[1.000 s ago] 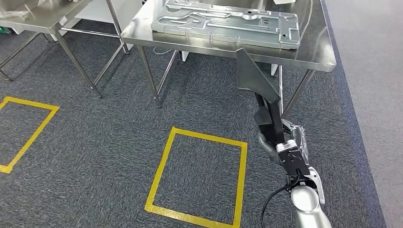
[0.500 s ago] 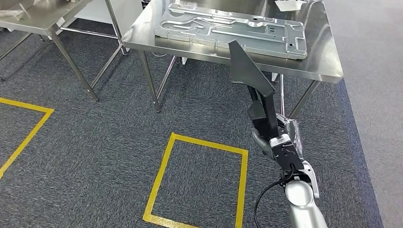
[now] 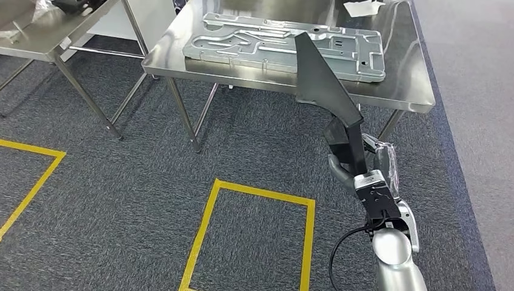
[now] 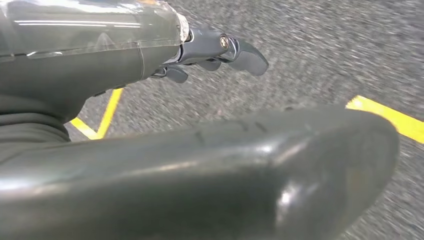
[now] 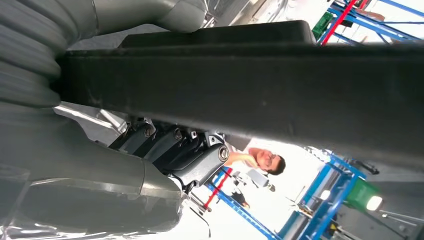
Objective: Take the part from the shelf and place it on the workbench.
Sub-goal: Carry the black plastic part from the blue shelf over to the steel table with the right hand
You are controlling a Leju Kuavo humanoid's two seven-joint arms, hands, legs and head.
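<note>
My right hand (image 3: 362, 171) grips the lower end of a long black part (image 3: 324, 85) with a broad wedge-shaped top. The part stands nearly upright, and its top overlaps the front edge of the steel workbench (image 3: 403, 91) in the head view. The right wrist view has the part (image 5: 250, 85) as a dark bar across the picture, with my right hand's fingers (image 5: 192, 157) wrapped under it. My left hand (image 4: 150, 60) hangs over the carpet with nothing in it, its fingers (image 4: 235, 50) apart.
A large pressed metal plate (image 3: 273, 45) covers much of the workbench top. A second steel table (image 3: 54, 30) stands at the far left. Yellow tape squares (image 3: 254, 200) mark the grey carpet. A person (image 5: 265, 160) stands in the background of the right wrist view.
The whole view has shifted, so the camera has moved. My right hand has lifted the part higher, and its top now overlaps the workbench edge and the plate.
</note>
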